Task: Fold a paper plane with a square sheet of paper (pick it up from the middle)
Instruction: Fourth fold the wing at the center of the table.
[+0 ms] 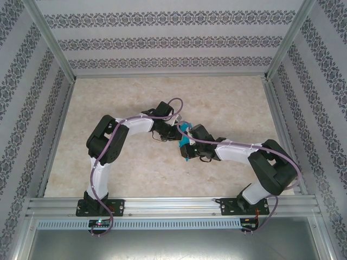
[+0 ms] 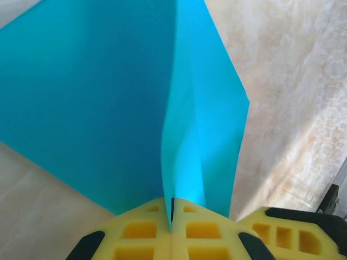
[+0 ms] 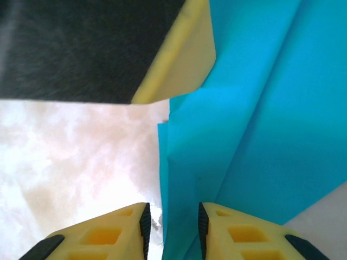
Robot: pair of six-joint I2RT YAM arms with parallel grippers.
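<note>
1. Beige marble-look tabletop (image 1: 227, 103) is sitting inside grey-and-white patterned wallpaper walls (image 1: 162, 40), with a silver aluminium frame rail (image 1: 162, 206) running along the near edge. Both arms are meeting over mid-table.
2. I'm seeing the thin teal-blue paper sheet (image 2: 97, 97) at mid-table between the two wrists. It's carrying a long crease, with one flap standing up beside the broad panel. It looks raised off the surface, but I can't confirm that.
3. Left gripper (image 2: 172, 212) is clenched on the teal-blue paper sheet at the crease end, with its yellow pads meeting on the paper.
4. Right gripper (image 3: 172, 222) is standing with jaws apart. The sheet's layered edge is passing through the gap and nothing is being pinched there.
5. My read is that I'm re-gripping for the next fold. To do it well, I'm holding the left pinch firm as the anchor. I'm centring the right jaws on the crease line, not the loose flap. I'm closing square over all layers and avoiding any tug that skews or tears thin paper.
6. Tabletop is looking smooth and pale. Glare is washing it out in the right wrist view, so I'm judging paper edges against it cautiously.
</note>
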